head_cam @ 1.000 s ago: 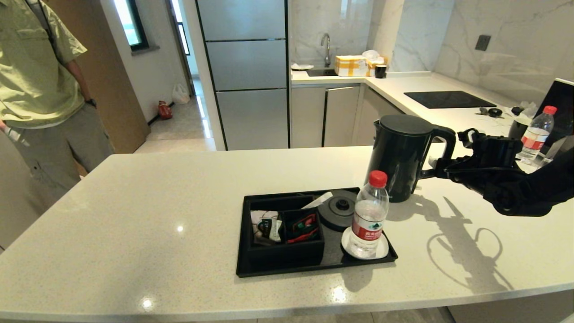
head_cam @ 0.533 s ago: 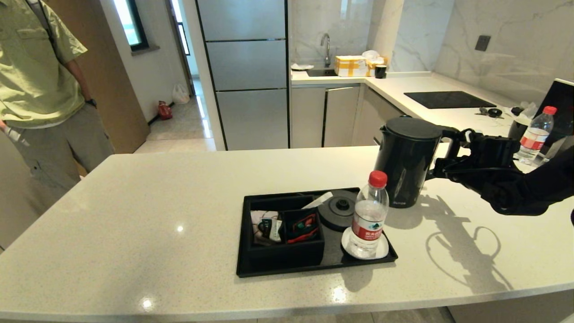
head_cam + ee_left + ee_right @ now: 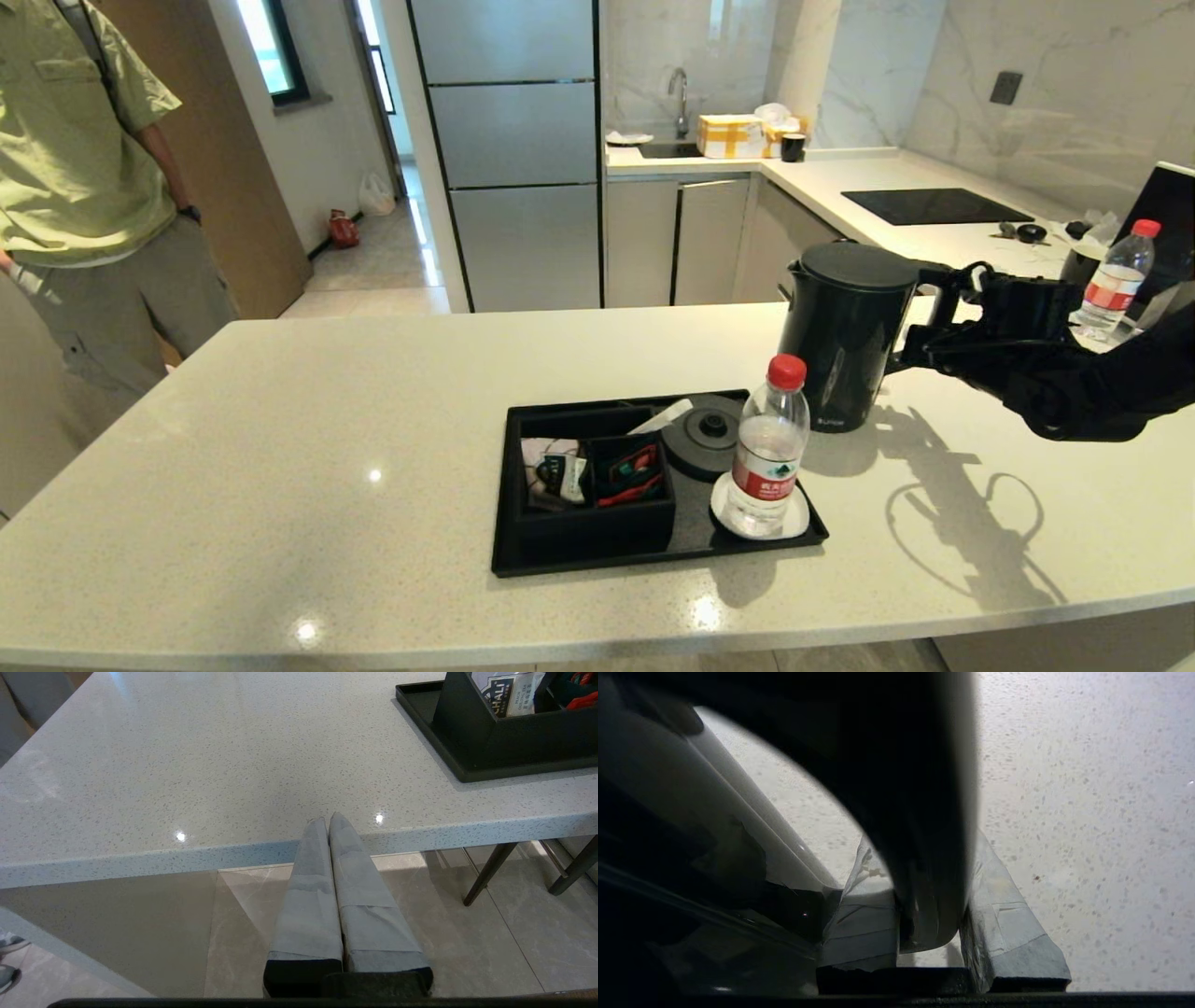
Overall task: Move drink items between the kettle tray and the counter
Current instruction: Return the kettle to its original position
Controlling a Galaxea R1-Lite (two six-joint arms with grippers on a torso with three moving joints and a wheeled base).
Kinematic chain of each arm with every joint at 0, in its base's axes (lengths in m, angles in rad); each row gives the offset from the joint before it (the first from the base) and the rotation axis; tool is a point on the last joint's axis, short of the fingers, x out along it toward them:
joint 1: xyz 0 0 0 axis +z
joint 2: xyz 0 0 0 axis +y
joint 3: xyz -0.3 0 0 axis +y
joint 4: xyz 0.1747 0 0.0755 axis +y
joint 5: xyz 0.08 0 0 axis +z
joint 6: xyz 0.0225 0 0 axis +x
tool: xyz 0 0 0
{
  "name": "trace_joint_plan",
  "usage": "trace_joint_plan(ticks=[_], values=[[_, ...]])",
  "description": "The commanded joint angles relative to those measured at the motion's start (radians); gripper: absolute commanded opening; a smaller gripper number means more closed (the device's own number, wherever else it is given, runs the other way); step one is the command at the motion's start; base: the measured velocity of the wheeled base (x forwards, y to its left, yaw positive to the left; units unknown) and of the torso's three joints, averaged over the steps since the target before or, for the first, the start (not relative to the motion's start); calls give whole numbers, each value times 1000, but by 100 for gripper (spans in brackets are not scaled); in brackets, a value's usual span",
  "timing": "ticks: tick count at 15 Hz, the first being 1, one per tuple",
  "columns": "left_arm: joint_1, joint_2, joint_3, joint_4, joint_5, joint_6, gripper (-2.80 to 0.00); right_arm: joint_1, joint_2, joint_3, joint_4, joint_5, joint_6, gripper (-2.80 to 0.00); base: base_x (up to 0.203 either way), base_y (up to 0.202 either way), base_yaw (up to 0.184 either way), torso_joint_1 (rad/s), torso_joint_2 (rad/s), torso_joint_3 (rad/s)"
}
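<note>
A: What is the right pincer doing?

B: Its two grey-taped fingers are clamped on either side of the loop handle of the tall matte-black electric kettle. The hold is low on the loop, probably so the body hangs steady beneath the grip.

A: And where does the kettle stand?

B: On the off-white speckled stone desk, just behind and to the right of the flat black rectangular tray, apart from its rim. Whether its foot is touching the desk or just clear of it cannot be told.

A: So where would it go?

B: Most likely to the round black kettle base at the tray's far side, which stands bare.

A: Anything in the way?

B: The clear red-capped water bottle stands upright on the white round coaster at the tray's near right corner, right beside the base. A low sweep could knock it over, so the kettle needs to go in from above.

A: The rest of the tray?

B: Small divided compartments on the left hold packets, kept out of the kettle's path.

A: And the left pincer?

B: Pressed together, empty, parked higher than the desk's front edge. A second bottle stands far right.
</note>
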Motion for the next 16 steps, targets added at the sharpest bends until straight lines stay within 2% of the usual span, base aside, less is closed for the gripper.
trace_joint_plan(ticks=[1,10,12,14,16], values=[[0,0,0,1,0,0,-280,11,-65,-2,7,-1,28,-280,0,0,0,0,0,0],[0,0,0,1,0,0,-280,29,-128,-20,29,10,32,-280,0,0,0,0,0,0],[0,0,0,1,0,0,-280,79,-147,6,29,9,36,-280,0,0,0,0,0,0],[0,0,0,1,0,0,-280,81,-148,8,28,9,37,-280,0,0,0,0,0,0],[2,0,0,1,0,0,-280,140,-159,26,25,10,37,-280,0,0,0,0,0,0]])
